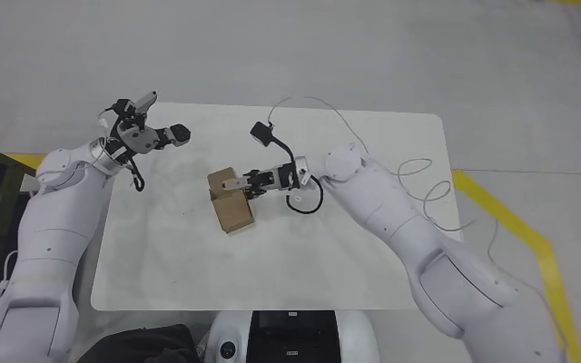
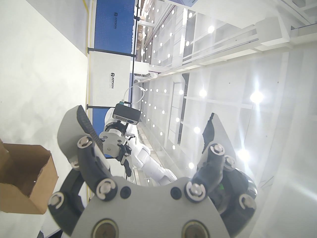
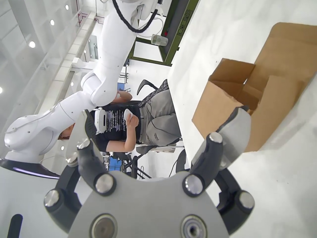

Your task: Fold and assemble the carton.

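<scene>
**A:** Where is the carton (image 1: pixel 232 207)?

**B:** Around the middle of the white counter (image 1: pixel 363 236), a plain brown cardboard box. From the right wrist, the carton (image 3: pixel 223 100) has one end open and its flaps are not closed.

**A:** What is in it?

**B:** All I can make out through the open end is cardboard: the inner walls and a short flap folded inward. The deeper part is in shadow, so I cannot tell beyond that. The left wrist view looks into the carton (image 2: pixel 24 177) at the edge of the picture and again shows brown inner walls.

**A:** And the right claw (image 1: pixel 234 182)?

**B:** It is right at the carton's open end. From its own camera the right claw (image 3: pixel 163 113) is spread wide with nothing between the fingers. One finger (image 3: pixel 237 125) overlaps the rim of the opening, though I cannot tell whether it touches the cardboard.

**A:** The left claw (image 1: pixel 165 116)?

**B:** It is well apart from the carton, above the counter's far corner on the left arm's side. The left claw (image 2: pixel 145 113) is also wide open, with nothing in its grip.
</scene>
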### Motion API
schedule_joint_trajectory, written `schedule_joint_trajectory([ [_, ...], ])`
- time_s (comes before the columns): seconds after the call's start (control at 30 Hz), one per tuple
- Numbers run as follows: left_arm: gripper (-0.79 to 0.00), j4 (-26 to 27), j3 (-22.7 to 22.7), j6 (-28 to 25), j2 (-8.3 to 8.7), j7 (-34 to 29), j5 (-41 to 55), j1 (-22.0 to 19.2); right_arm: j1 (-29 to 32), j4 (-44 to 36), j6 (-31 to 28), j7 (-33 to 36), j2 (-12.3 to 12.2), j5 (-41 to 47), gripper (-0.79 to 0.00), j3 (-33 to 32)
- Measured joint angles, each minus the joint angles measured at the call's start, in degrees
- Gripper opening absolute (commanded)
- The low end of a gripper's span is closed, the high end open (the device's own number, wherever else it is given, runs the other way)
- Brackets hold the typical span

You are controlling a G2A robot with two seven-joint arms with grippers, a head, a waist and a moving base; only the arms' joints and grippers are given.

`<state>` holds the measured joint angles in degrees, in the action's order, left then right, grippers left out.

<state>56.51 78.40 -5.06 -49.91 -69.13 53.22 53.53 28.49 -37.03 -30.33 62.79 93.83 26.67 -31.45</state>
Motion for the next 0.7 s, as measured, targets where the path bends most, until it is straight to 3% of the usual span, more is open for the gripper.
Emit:
schedule_joint_trajectory([
  [0.43,0.000,0.42,2.79,-0.88,0.05,0.50,0.13,2.11,-3.63,9.32,0.32,-6.47,7.26,-3.07,0.000,4.06],
  [0.7,0.000,1.43,4.99,-0.78,0.26,0.45,0.54,4.08,-5.26,14.85,0.90,-10.23,9.92,-4.74,0.000,4.20],
])
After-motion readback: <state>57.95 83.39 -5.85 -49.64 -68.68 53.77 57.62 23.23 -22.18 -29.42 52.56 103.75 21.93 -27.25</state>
